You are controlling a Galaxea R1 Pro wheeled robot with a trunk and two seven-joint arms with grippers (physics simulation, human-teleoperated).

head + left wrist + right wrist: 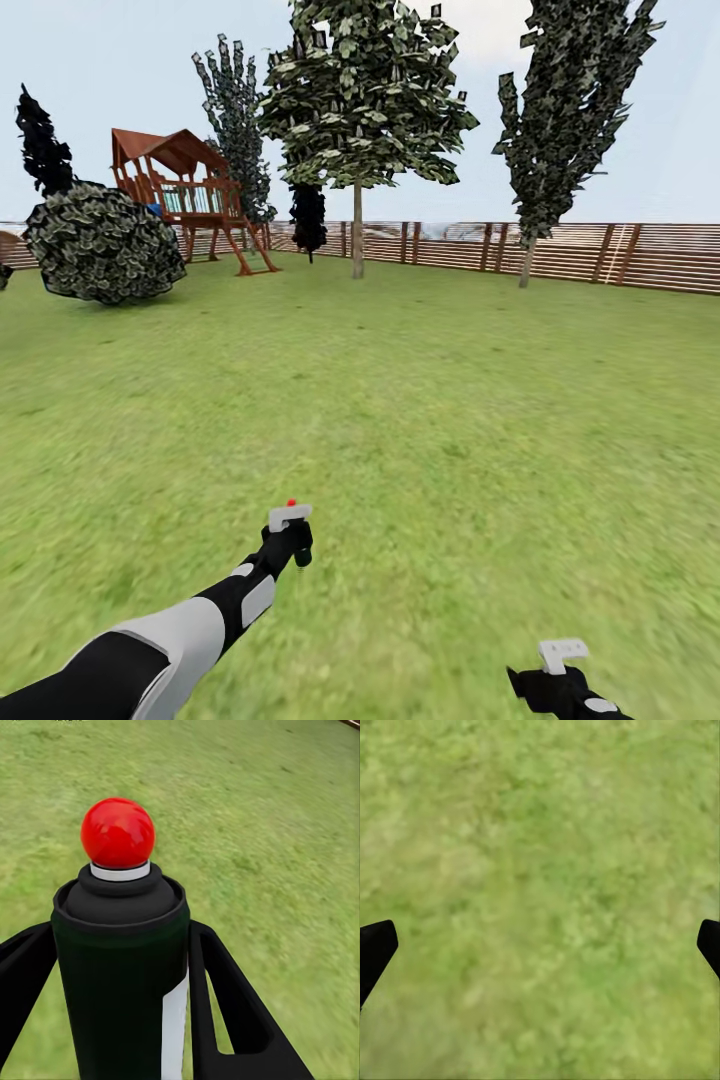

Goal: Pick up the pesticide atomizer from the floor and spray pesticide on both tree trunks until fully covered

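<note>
Our left tool (120, 1020) is clamped on the atomizer (120, 937); right tool (540, 945) is apart, empty. The trees (357, 100) stand far: spraying from here would miss the trunk (357, 235).

My left tool (124, 975) clamped on the pesticide atomizer (120, 982), dark bottle upright between both black fingers (240, 1012), red ball on its top, blurred green lawn (285, 832) beyond the tool

Bright, even daylight under a pale sky (620, 120), with no clear shadows or glare. The lawn (450, 400) smears into soft blur toward the head view's lower edge. The fence (600, 255) bows slightly. In the right wrist view the grass (540, 870) is mottled and unfocused.
</note>
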